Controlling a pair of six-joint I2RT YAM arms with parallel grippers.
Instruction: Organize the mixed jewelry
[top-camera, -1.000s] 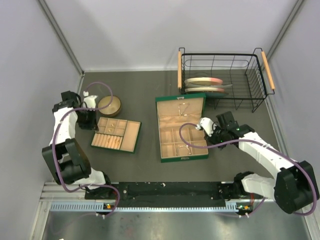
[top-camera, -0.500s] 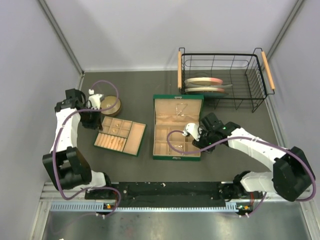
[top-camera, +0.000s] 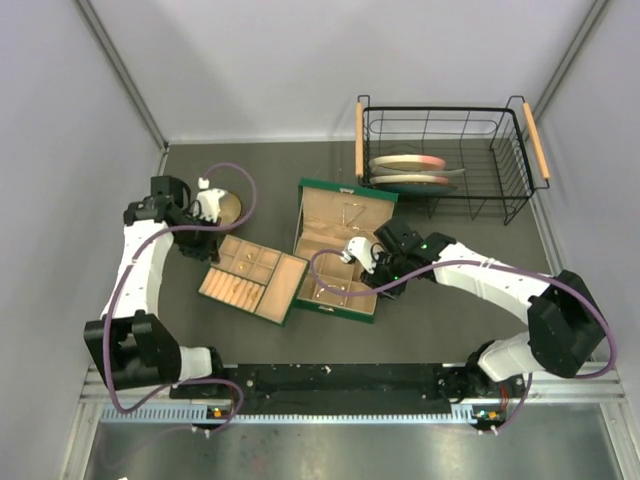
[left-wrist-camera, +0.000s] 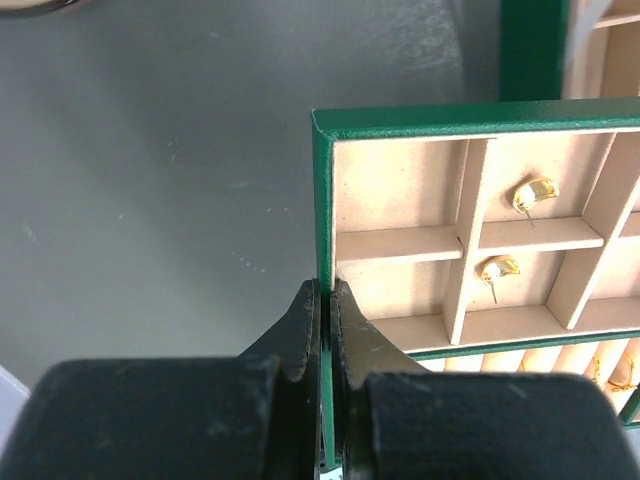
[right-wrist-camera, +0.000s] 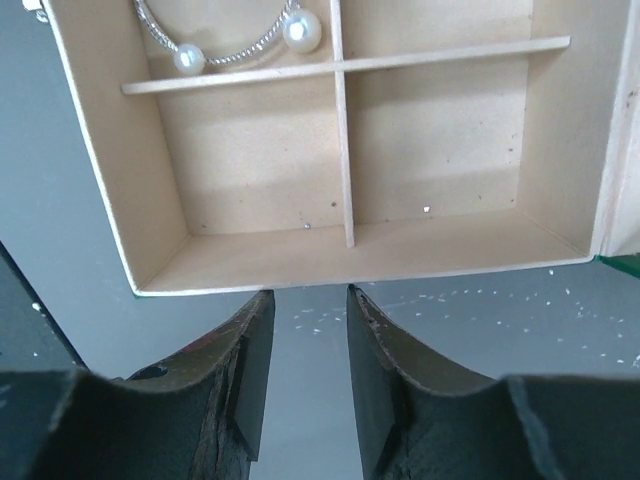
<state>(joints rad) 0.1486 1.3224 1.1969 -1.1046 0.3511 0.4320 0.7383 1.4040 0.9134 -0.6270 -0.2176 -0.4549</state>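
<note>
Now left tool (left-wrist-camera: 325, 330) pinched on green tray (left-wrist-camera: 420, 118) wall; right tool (right-wrist-camera: 308, 345) part-open, empty.

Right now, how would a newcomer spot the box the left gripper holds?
From the black wire basket at far right, go left past the larger green box to the smaller green tray beside the wooden bowl. It holds gold earrings, and only its wall is in the left gripper.

Pearl bracelet (right-wrist-camera: 235, 45): top edge cuts its loop.
Wooden bowl (top-camera: 230, 206): partly hidden behind my left wrist.
Gold pieces (left-wrist-camera: 622, 368): blurred, cut by the right edge.
Green tray (left-wrist-camera: 450, 113): wall's lower end hidden in my left gripper (left-wrist-camera: 327, 295).
</note>
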